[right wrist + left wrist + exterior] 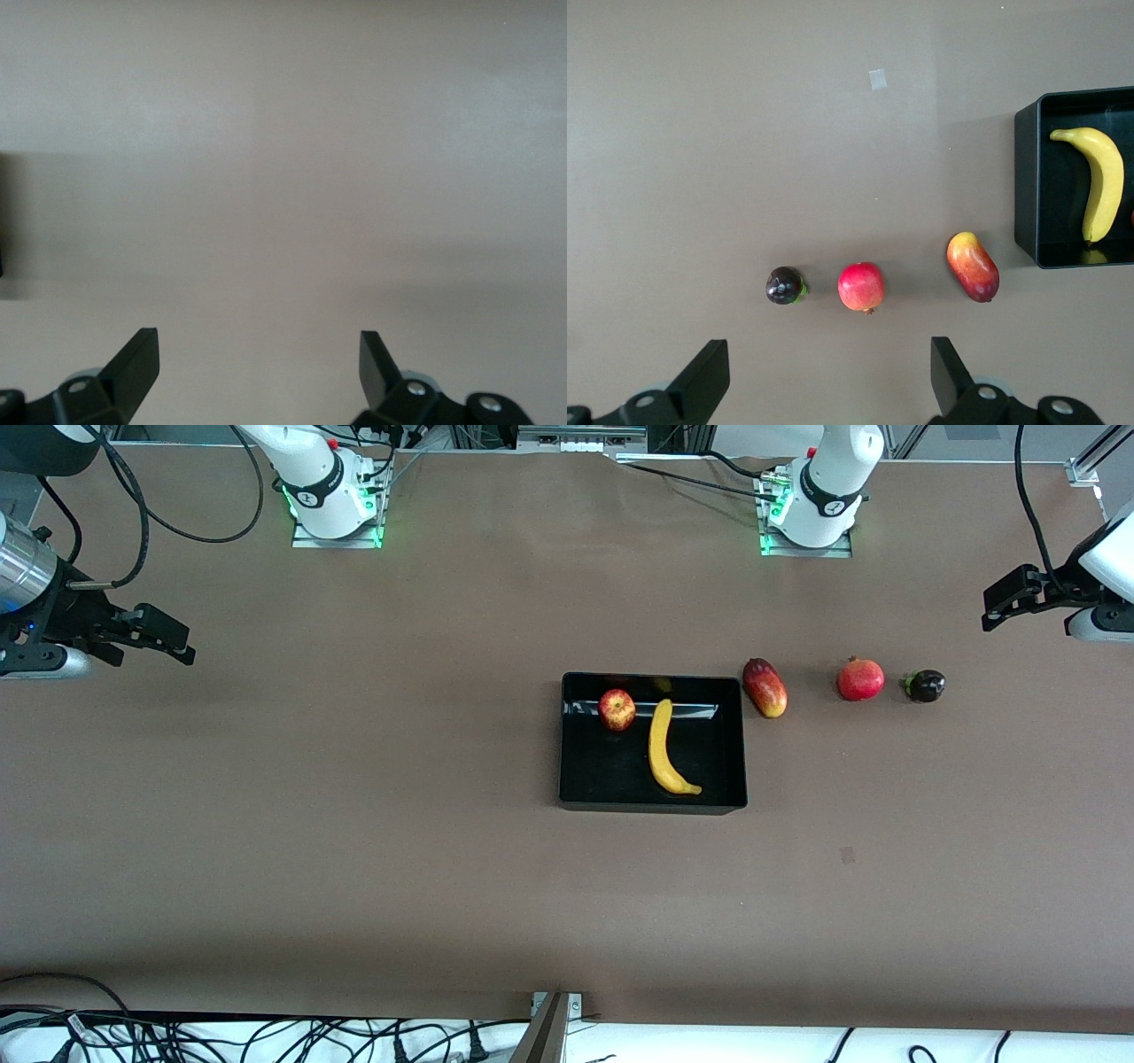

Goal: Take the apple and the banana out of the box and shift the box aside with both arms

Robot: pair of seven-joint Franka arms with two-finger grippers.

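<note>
The black tray lies mid-table. The red apple and the yellow banana lie inside it, side by side, the apple near the wall toward the robots. My left gripper is open and empty, up in the air at the left arm's end of the table. In the left wrist view it hangs over bare table, apart from the tray and the fruits. My right gripper is open and empty at the right arm's end, over bare table in its wrist view.
A mango, a pomegranate and a small dark purple fruit lie in a row beside the tray toward the left arm's end; they also show in the left wrist view. A small grey mark is on the table.
</note>
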